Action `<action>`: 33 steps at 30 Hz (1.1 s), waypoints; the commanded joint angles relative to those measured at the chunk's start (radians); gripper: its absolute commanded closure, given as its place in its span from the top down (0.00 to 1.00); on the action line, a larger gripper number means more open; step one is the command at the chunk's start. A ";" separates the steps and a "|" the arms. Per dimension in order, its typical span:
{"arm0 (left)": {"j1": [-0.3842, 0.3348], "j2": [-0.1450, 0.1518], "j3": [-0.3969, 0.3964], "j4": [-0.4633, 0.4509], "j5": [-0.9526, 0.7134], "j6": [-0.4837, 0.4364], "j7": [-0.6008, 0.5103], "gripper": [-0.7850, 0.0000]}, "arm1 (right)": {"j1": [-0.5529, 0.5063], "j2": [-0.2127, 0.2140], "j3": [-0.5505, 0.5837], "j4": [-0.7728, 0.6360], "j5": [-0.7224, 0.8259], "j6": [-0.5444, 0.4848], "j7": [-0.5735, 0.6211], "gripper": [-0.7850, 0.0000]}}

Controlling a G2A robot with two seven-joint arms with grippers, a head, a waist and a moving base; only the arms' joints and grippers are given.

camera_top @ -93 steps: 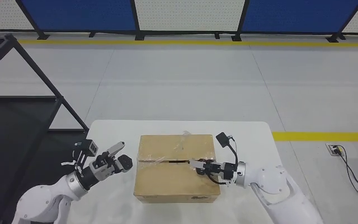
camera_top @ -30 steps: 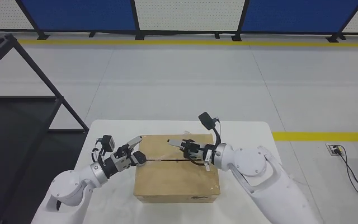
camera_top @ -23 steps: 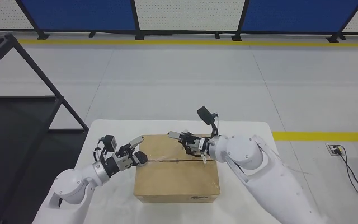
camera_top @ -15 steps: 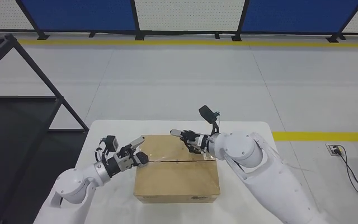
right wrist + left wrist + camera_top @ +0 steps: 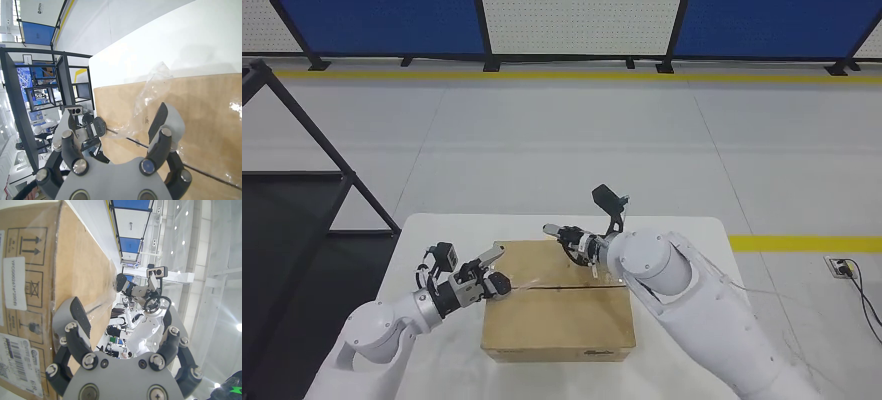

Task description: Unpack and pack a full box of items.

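The left gripper [image 5: 494, 272] has its jaws spread wide with nothing between them, right at the left end of the box [image 5: 552, 320]. The right gripper [image 5: 564, 238], jaws likewise apart and empty, hangs over the far half of the box top, close to a crumpled tail of clear tape [image 5: 151, 85]. The closed box sits mid-worktop [image 5: 682, 240]. Its seam [image 5: 562, 287] runs left to right, so the taped line lies lengthwise between the two grippers, with the left one nearer its end.
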 commanded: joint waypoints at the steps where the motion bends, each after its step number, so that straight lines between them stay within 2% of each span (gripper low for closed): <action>1: 0.001 0.001 -0.001 0.001 -0.001 -0.002 -0.001 1.00 | 0.016 -0.009 -0.006 0.021 0.011 0.022 -0.008 0.49; 4: 0.003 0.002 -0.003 0.002 -0.006 -0.005 -0.002 1.00 | 0.028 -0.022 -0.004 0.051 0.044 0.051 -0.023 0.45; 17: 0.004 0.008 -0.003 -0.005 -0.008 -0.008 -0.004 1.00 | 0.042 -0.044 0.020 0.097 0.074 0.172 -0.065 0.48; 21: 0.004 0.009 0.000 -0.005 -0.009 -0.007 -0.005 1.00 | 0.041 -0.044 0.024 0.100 0.070 0.176 -0.050 0.51; 33: 0.013 0.013 -0.004 -0.005 -0.017 -0.020 -0.002 1.00 | 0.068 -0.066 0.015 0.195 0.094 0.115 -0.022 0.42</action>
